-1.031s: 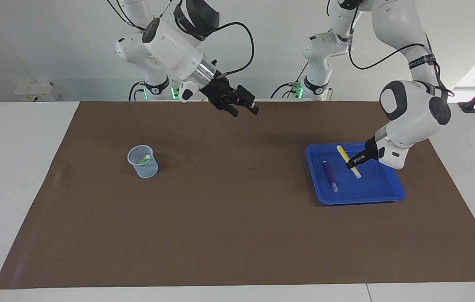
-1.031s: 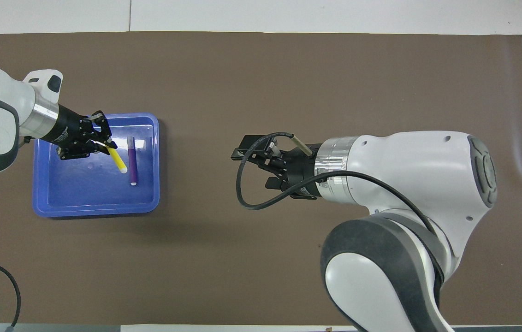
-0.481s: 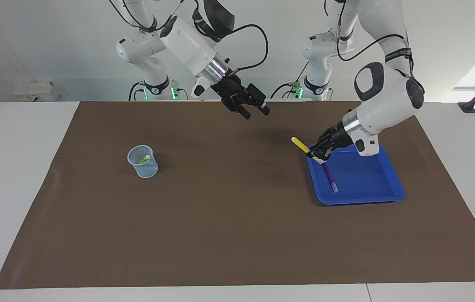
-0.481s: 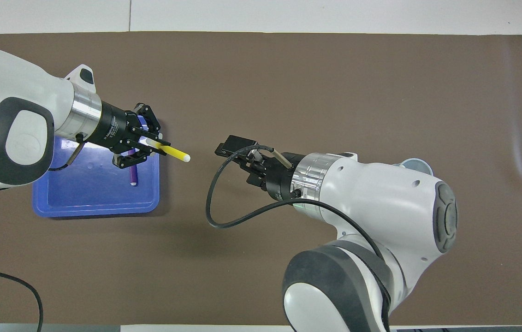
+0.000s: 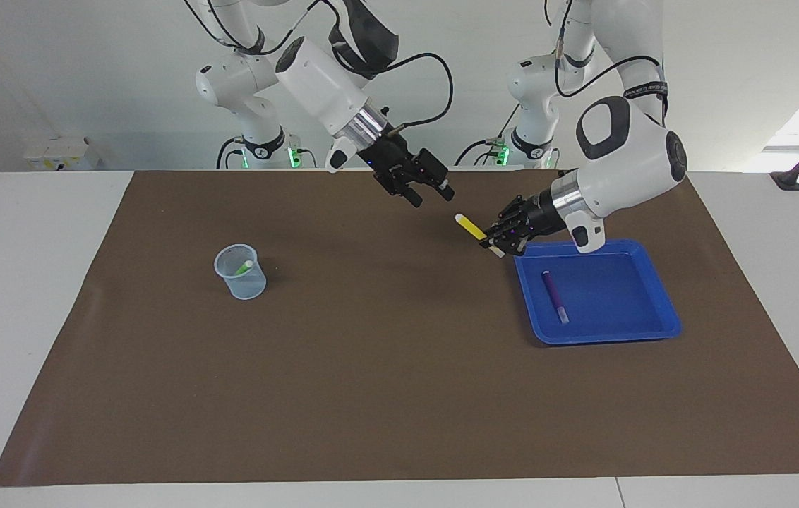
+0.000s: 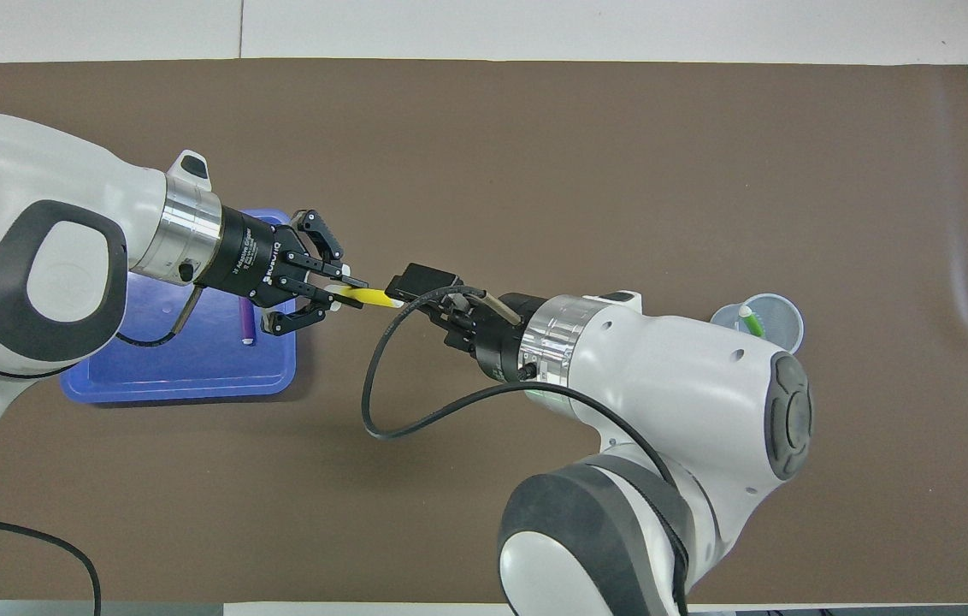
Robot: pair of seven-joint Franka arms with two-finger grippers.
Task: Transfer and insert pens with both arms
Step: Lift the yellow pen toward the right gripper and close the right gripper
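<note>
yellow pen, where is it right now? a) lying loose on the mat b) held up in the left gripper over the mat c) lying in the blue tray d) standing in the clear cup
b: the yellow pen is clamped in the left gripper, raised over the brown mat beside the blue tray and pointing toward the right gripper.

In the overhead view the right hand (image 6: 416, 287) covers the slim yellow marker pen's (image 6: 367, 296) three o'clock tip; whether they touch is unclear.
</note>
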